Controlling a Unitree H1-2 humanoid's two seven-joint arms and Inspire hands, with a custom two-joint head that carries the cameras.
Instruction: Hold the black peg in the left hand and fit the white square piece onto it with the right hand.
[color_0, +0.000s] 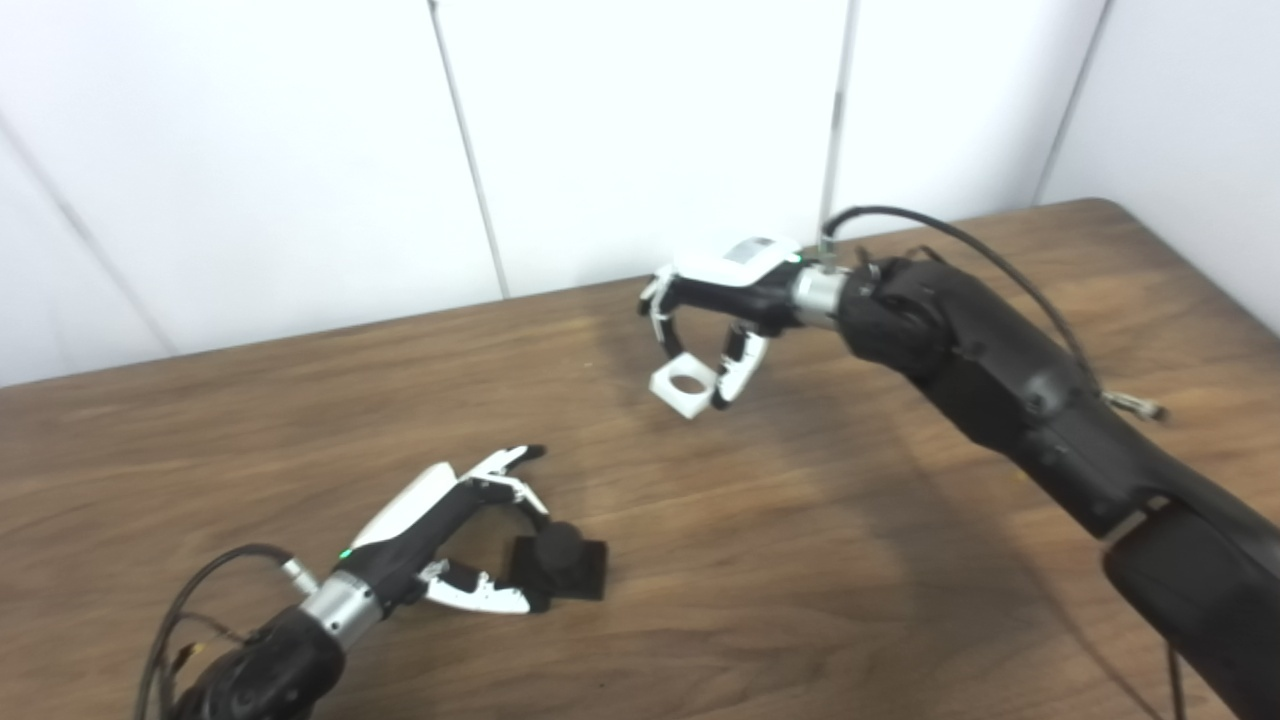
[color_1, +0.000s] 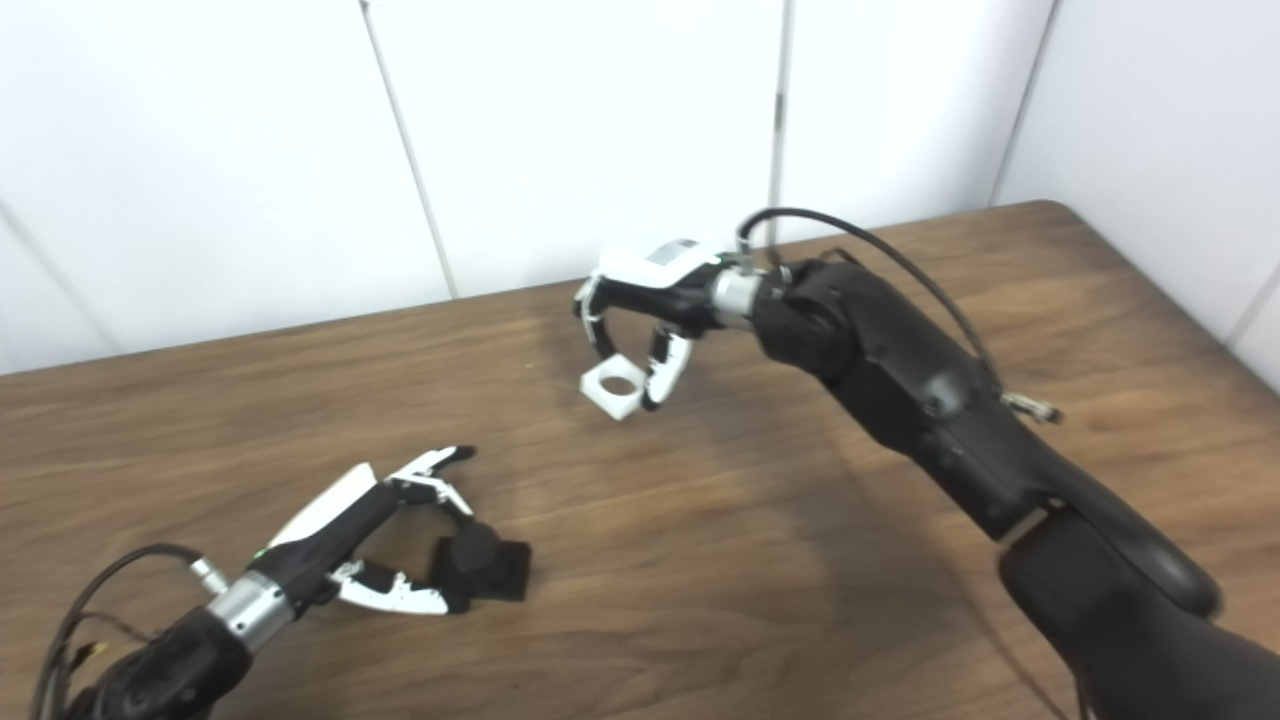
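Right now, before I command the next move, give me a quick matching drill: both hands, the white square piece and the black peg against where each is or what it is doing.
Things:
1. left hand
2. right hand
3. white square piece with a round hole
4. black peg on its square base

States:
A. standing on the wooden table, near side
B. raised off the table, pinched between fingertips
C. fingers spread around the peg, not clearly closed
D. closed on the white piece

Pairs: 1-C, 2-D, 3-B, 4-A
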